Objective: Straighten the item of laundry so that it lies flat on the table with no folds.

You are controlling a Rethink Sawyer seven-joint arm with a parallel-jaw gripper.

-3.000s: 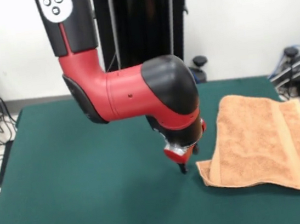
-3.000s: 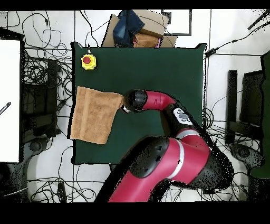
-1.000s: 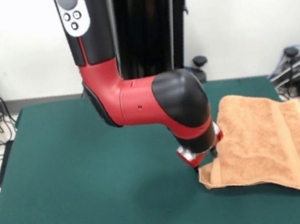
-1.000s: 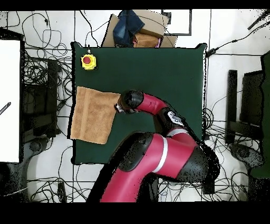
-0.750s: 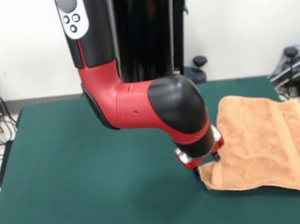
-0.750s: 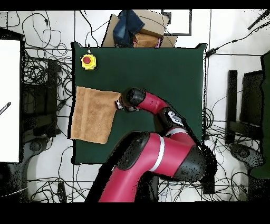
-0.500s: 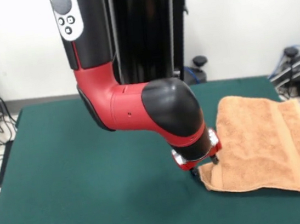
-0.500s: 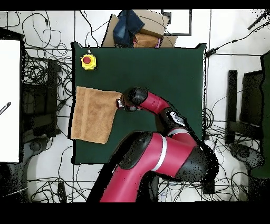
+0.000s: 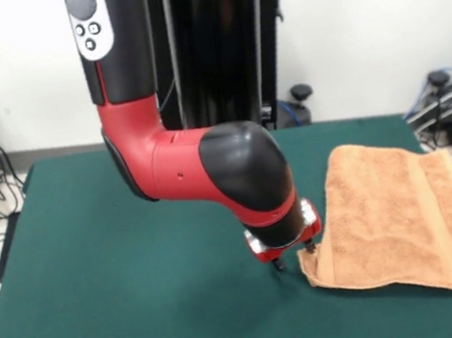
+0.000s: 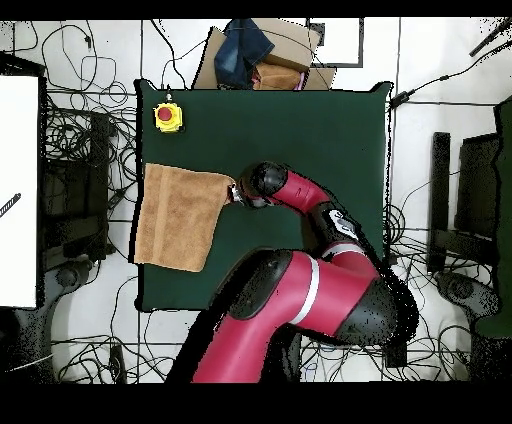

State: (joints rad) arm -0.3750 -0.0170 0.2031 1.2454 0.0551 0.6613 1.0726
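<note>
**Gripper open beside corner of towel; fold not yet opened**

White-walled lab, cables strewn on the floor around a green felt bench (image 9: 121,258). The towel (image 9: 399,217) lies at the bench's right edge in the front view (left edge in the overhead view (image 10: 175,215)), still doubled: a folded layer is visible along its near edge, with a stripe band running down the right side.

Change over the last second: the gripper (image 9: 292,260) has shifted from above the towel's inner corner toward the bench centre, and the arm's elbow has swung the same way. The corner of the towel nearest the gripper has not been drawn out; it sits touching or just beside the fingertips. The rest of the towel looks barely displaced.

Gripper state: open, not clenched on the corner but merely beside it; the tips show in the front view.

Judgement: the corner is not held, so this is not a drag to unfold. Task is early; the fold remains.
</note>
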